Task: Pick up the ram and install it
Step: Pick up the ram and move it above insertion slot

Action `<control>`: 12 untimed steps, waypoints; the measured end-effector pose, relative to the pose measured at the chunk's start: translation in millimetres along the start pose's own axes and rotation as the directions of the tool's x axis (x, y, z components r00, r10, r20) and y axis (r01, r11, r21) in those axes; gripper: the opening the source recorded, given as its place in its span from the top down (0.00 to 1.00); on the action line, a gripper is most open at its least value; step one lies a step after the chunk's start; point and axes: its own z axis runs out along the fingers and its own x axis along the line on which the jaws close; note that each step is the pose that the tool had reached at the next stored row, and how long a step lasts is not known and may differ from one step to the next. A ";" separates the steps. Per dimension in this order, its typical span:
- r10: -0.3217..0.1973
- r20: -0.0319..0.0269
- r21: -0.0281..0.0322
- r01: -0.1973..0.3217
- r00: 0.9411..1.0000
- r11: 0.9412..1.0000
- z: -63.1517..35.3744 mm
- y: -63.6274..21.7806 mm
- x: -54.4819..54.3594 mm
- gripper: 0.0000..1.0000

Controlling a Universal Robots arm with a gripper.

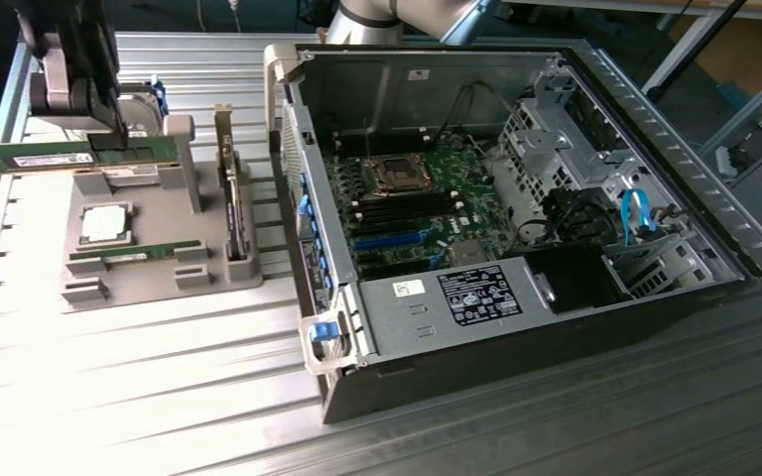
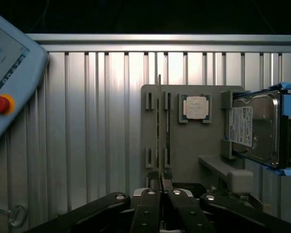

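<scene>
The ram [image 1: 37,157], a long green stick, hangs level above the grey parts holder [image 1: 156,283] at the exterior view's left, lifted free of it. My gripper [image 1: 106,145] is shut on its upper edge near the middle. In the wrist view the ram [image 2: 158,121] shows edge-on as a thin line running out from my closed fingertips [image 2: 154,180], with my gripper [image 2: 160,182] straight over the holder [image 2: 194,145]. A second green stick [image 1: 123,252] still lies in the holder's slots.
On the holder sit a square silver processor [image 1: 103,223], a dark upright card [image 1: 231,198] and a hard drive [image 2: 254,128]. The open computer case [image 1: 646,297] with its motherboard [image 1: 401,203] stands at the exterior view's right. A teach pendant [image 2: 7,73] lies beside the holder.
</scene>
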 end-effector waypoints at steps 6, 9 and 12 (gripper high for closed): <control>0.000 0.000 0.000 0.000 1.000 1.000 -0.8 -19.0 -0.1 0.88; 0.000 0.000 0.000 0.000 1.000 1.000 -1.3 -29.7 -0.2 0.88; 0.000 0.000 0.000 0.000 1.000 1.000 -1.7 -38.9 -0.3 0.88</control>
